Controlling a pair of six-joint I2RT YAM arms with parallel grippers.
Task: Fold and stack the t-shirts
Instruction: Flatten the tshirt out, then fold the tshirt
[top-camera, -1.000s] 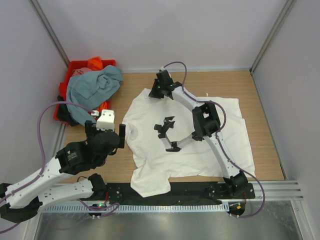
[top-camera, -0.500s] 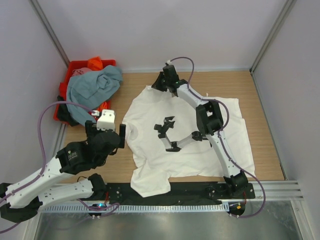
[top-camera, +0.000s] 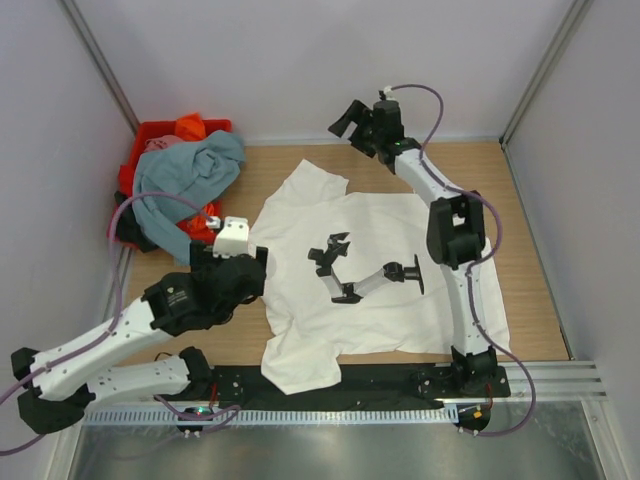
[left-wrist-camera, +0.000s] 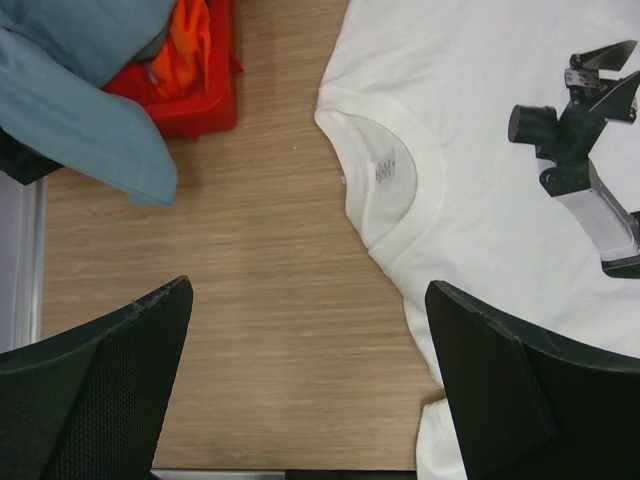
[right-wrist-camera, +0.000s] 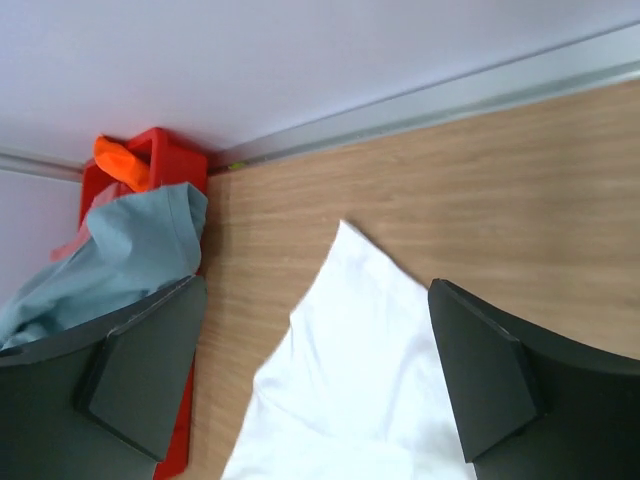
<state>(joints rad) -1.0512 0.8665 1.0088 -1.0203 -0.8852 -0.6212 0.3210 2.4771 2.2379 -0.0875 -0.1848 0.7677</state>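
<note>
Right gripper (top-camera: 347, 120) is hovering, jaws spread and empty, near the far sleeve of the white cloth black-printed t-shirt (top-camera: 375, 325) lying flat on the wooden table (top-camera: 520, 190). Left gripper (left-wrist-camera: 308, 300), likewise spread, is hanging beside its collar.

The left arm (top-camera: 110, 340) lies low and bent, with the left gripper (left-wrist-camera: 308, 288) pointing more sideways than down, jaws spread wide and empty. The right arm (top-camera: 452, 230) stretches far forward, and the right gripper (right-wrist-camera: 318, 283) hangs raised, jaws wide apart, holding nothing
</note>
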